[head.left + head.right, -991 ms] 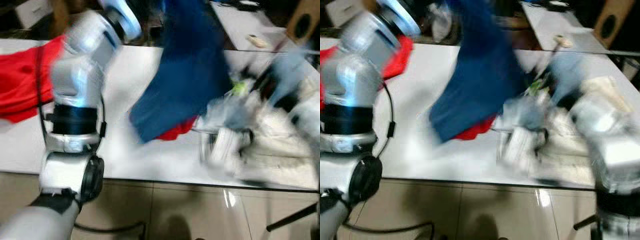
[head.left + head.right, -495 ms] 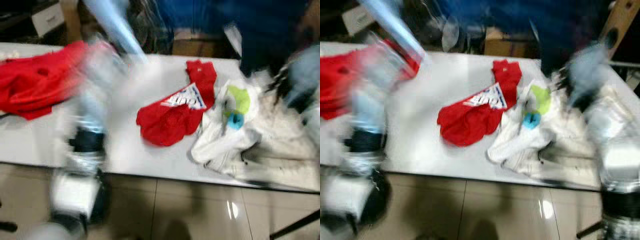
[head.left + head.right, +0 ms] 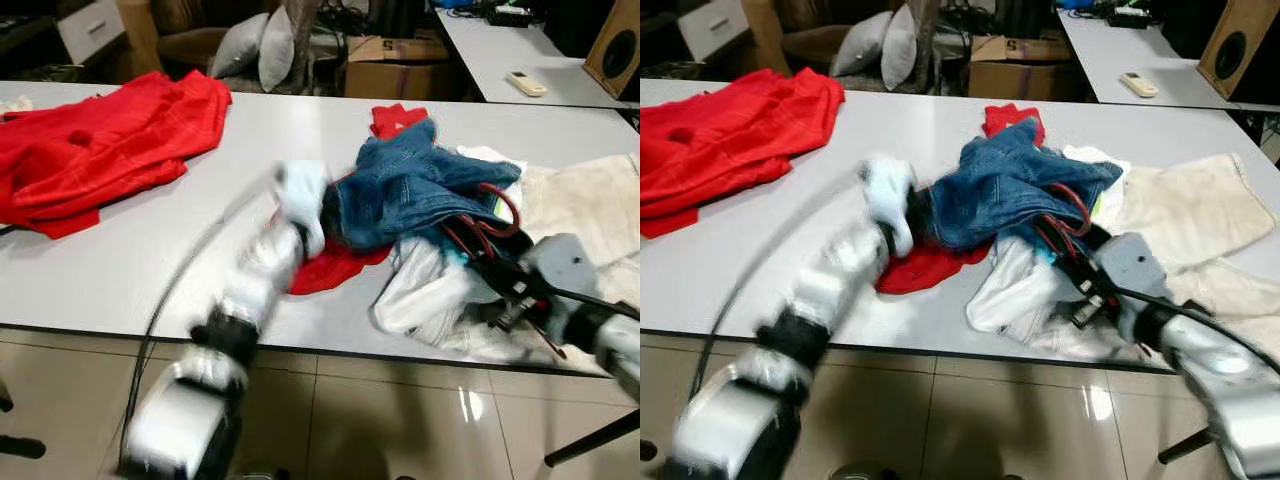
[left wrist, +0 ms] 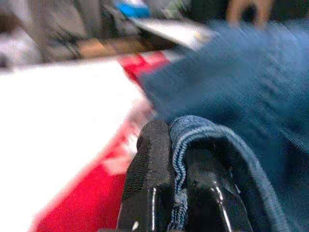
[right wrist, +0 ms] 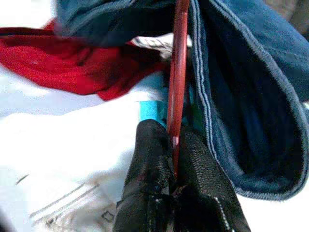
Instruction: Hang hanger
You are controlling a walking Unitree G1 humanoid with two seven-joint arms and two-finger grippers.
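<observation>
The right gripper (image 5: 175,159) is clamped on the red hanger (image 5: 178,82), low at the near right of the white table (image 3: 120,260), while the left gripper (image 4: 178,183) pinches a hem of the blue jeans (image 3: 400,185). A second ago the jeans hung high above the table; now they lie slumped on the clothes heap, over a small red garment (image 3: 335,268), the hanger's loop poking out at their right. Nothing is hung yet, I judge. Farther back sprawls a large red shirt (image 3: 100,145).
</observation>
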